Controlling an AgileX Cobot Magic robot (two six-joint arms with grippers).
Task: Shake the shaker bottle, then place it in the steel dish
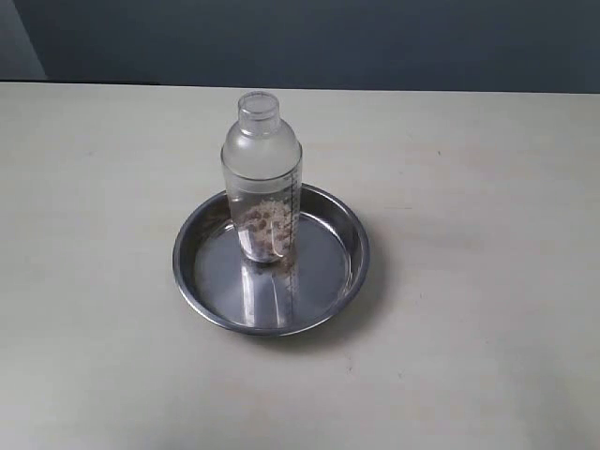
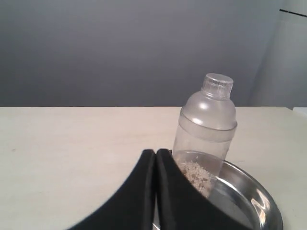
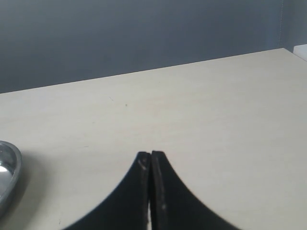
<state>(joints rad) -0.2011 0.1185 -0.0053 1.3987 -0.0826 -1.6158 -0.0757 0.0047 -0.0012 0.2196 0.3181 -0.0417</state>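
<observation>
The bottle [image 1: 262, 178] stands upright in the dish [image 1: 352, 272], its base on the flat steel bottom a little toward the far rim and clear of the sloped wall all round. It stands on its own. Its small clear cap is on, the frosted dome sits under it, and printed markings run down the clear side. Small brown bits lie in a heap at the bottom of the bottle, and the shiny floor of the dish mirrors the bottle toward the near rim. The dish rests flat near the middle of the pale worktop [image 1: 487, 187], with a dark grey wall behind. The left gripper [image 2: 156, 155] has its black jaws pressed together with nothing between them; in its wrist view they sit low in front of the bottle [image 2: 206, 129] and the dish [image 2: 259, 206], hiding part of the bottle's lower side, and they do not grip it. The right gripper [image 3: 150, 155] likewise has its jaws closed on nothing, above bare worktop, with only an edge of the dish [image 3: 7, 172] showing off to one side, well apart from the tips.
</observation>
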